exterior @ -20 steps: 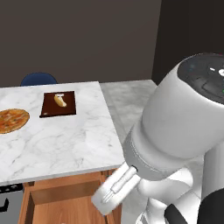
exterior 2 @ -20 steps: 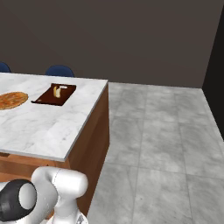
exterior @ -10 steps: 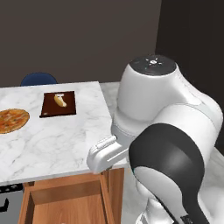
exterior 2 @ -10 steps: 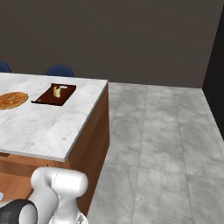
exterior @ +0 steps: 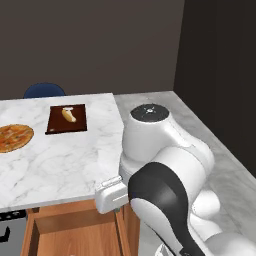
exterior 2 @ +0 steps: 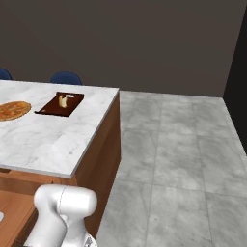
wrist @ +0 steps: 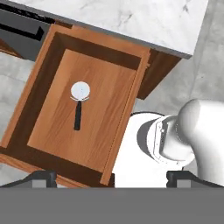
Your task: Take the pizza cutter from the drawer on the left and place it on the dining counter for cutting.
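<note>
While my claw (wrist: 112, 177) hangs spread wide and empty above the open drawer (wrist: 48, 85), the pizza cutter (wrist: 79, 105) lies flat on the drawer's wooden floor, round blade toward the marble tabletop (exterior: 60, 160) and black handle pointing away. On that tabletop sit a pizza (exterior: 14, 138) and a dark cutting board (exterior: 67, 119) carrying a pale bread piece (exterior: 68, 115); I can read no writing anywhere.

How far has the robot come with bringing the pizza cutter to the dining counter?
Done: the drawer stands pulled open. In hand: the pincer is open and empty above it, looking down at the pizza cutter, which lies flat on the drawer floor, untouched. Left: descend, grasp the cutter, lift it out and set it on the dining counter, near the pizza.
</note>
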